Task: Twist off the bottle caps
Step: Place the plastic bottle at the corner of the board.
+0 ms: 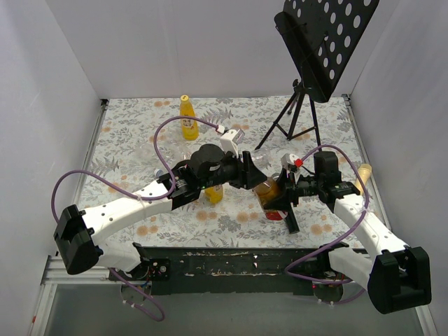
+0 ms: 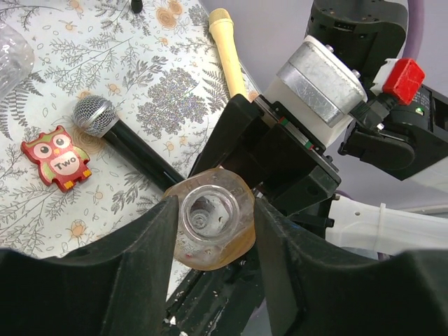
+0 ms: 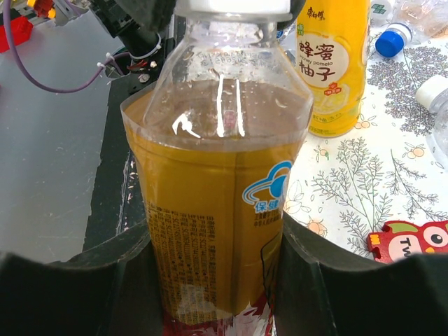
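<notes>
A squat brown bottle [image 1: 268, 190] with a red-and-yellow label is held up in the air over the table's front, and my right gripper [image 3: 213, 245] is shut on its body [image 3: 210, 210]. Its bottle cap [image 3: 234, 7] shows white at the top edge of the right wrist view. From above, the cap [image 2: 210, 213] lies between the fingers of my left gripper [image 2: 213, 210]. The left finger is against it and a slim gap shows on the right. A yellow juice bottle [image 3: 336, 63] stands just behind, and another [image 1: 188, 119] stands at the back.
A black microphone [image 2: 119, 136] and a red owl tile [image 2: 56, 157] lie beside the held bottle. A beige handle [image 2: 227, 49] lies to the right. Clear bottles with a blue cap [image 3: 393, 40] and a white cap [image 3: 432, 91] lie nearby. A music stand [image 1: 318, 42] rises at the back right.
</notes>
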`<state>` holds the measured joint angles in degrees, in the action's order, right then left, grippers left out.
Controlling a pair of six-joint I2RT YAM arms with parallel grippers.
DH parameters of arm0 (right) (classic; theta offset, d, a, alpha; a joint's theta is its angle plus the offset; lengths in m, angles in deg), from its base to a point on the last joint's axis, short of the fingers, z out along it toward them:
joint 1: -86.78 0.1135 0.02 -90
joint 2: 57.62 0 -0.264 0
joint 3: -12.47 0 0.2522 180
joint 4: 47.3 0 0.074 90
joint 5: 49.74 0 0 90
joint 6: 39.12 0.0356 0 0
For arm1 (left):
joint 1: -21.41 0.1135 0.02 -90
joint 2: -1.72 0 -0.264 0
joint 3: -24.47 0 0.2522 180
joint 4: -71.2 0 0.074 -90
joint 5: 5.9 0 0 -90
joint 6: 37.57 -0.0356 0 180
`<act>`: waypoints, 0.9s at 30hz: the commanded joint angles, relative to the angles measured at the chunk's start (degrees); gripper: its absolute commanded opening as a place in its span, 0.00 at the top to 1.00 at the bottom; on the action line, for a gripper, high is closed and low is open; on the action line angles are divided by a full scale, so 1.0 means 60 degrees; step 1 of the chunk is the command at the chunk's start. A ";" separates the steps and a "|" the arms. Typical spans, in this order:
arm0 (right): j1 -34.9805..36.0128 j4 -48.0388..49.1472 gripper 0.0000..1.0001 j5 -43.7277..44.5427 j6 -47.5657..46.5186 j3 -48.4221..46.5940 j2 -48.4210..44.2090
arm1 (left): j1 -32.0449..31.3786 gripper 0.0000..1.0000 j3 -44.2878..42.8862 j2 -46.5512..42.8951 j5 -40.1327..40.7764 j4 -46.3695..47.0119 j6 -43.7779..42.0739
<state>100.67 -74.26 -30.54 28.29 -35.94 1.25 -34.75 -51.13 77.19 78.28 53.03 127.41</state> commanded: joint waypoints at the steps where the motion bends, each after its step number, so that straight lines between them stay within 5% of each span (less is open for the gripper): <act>1: -0.0044 0.0382 0.99 -0.0196 0.0147 0.0048 -0.0027 | -0.0073 0.57 -0.0064 -0.0067 -0.0215 0.0324 0.0013; 20: -0.0030 0.0426 0.99 -0.0138 0.0147 0.0107 0.0046 | -0.0059 0.61 -0.0298 0.0328 -0.0553 0.0134 -0.0016; 23: -0.0030 0.0426 0.99 -0.0138 0.0147 0.0107 0.0076 | -0.0059 0.78 -0.0342 0.0328 -0.0465 0.0075 -0.0046; 25: -0.0030 0.0426 0.99 -0.0152 0.0118 0.0107 0.0076 | -0.0059 0.99 -0.0342 0.0285 -0.0479 0.0075 -0.0060; 27: -0.0030 0.0411 0.99 -0.0152 0.0103 0.0107 0.0090 | -0.0059 1.00 -0.0313 0.0212 -0.0465 0.0060 -0.0060</act>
<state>100.60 -74.10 -30.28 28.77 -35.02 1.73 -34.60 -51.24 79.63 76.44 53.49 127.36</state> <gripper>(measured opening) 0.557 0.298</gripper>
